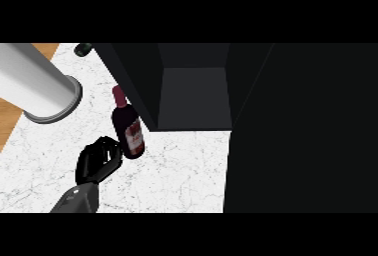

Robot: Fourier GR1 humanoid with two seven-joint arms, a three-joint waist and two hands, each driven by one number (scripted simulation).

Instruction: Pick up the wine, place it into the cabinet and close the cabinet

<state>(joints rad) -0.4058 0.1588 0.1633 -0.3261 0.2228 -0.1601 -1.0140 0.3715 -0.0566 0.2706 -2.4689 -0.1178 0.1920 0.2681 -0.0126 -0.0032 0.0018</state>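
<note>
**Left hand** (pixel 99 161) — black, on a grey forearm that comes in from the lower edge at the left and slants up and to the right. The hand sits low over the counter, its tip against the lower left side of the wine bottle. The black shapes run together, so it cannot be told how far it is open or whether it has hold of the bottle.

**Wine bottle** (pixel 128 125) — dark glass, red label on its lower half, dark red cap. It seems to stand on the counter just left of the cabinet's front corner, outside the cabinet, with its neck pointing toward the top of the view.

**Cabinet** (pixel 193 95) — dark and open, with a grey floor showing inside. Nothing can be seen in it.

**Cabinet door** (pixel 299 130) — a broad dark panel filling the right side of the view.

**Counter** (pixel 177 175) — white marble with fine grey veins.

**Grey cylinder** (pixel 40 82) — tall and pale, on a round base at the upper left, well apart from the hand.
</note>
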